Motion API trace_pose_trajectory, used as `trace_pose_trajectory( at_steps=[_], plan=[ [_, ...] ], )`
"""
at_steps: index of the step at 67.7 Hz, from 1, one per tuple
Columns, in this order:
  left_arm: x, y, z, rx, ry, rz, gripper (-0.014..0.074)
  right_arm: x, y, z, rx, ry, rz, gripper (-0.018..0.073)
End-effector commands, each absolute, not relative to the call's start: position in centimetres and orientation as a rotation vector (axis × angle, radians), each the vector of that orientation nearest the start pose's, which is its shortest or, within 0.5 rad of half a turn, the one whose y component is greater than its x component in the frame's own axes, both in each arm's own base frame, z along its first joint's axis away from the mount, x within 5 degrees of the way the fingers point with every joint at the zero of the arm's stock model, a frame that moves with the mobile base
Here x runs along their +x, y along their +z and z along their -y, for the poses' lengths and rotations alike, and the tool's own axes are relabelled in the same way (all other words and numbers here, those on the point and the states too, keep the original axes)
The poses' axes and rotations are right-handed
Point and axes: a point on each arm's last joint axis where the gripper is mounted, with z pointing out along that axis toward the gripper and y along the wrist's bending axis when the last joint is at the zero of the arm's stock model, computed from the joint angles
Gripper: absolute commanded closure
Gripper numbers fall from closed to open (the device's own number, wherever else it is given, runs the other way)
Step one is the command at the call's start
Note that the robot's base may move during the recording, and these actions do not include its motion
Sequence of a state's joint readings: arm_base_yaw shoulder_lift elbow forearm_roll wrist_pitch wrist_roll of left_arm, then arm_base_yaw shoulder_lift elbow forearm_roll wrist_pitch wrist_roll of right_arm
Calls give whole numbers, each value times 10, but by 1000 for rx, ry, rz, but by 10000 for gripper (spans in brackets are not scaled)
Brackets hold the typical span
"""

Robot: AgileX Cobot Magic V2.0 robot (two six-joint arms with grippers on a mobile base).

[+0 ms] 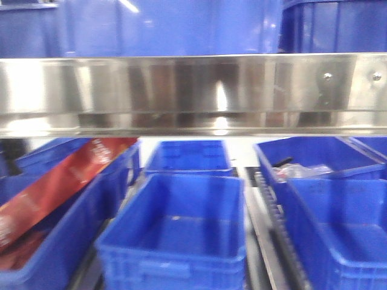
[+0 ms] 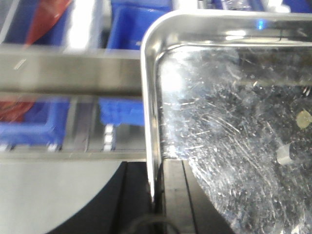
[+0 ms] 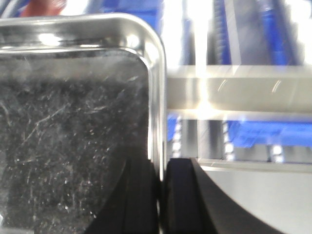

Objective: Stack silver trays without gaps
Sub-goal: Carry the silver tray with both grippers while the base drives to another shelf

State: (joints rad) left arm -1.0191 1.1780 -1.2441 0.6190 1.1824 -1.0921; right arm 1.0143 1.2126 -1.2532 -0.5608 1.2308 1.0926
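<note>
Left pincer [image 2: 155, 197] pinches the rim of a tray [image 2: 234, 146], held before a steel rail [image 2: 68, 73] and blue bins [image 2: 129, 27]. Right pincer [image 3: 160, 195] likewise clamps a tray [image 3: 73, 122] by its right rim. Front view: shiny rail [image 1: 193, 90] above open bins [image 1: 181, 235].

1. A brushed-steel shelf rail [image 2: 68, 70] crosses straight ahead of the left tool [image 2: 155, 200], and it does the same ahead of the right tool [image 3: 162, 190].
2. Farther out, past the rail, blue plastic bins [image 1: 175, 235] sit in rows on the shelf's roller tracks [image 1: 263, 199].
</note>
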Motion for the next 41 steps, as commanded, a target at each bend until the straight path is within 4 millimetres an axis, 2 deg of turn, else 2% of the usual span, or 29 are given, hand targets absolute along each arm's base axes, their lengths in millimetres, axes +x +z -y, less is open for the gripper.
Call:
trace_pose_trajectory(
  at_steps=[1,41],
  plan=[
    [153,400,164,44,-258,-2302,613,157,393,-169,-16,228,-2364,565],
    [153,400,164,44,-255,-2300,613,157,393,-169,-16,228,-2364,565]
  ],
)
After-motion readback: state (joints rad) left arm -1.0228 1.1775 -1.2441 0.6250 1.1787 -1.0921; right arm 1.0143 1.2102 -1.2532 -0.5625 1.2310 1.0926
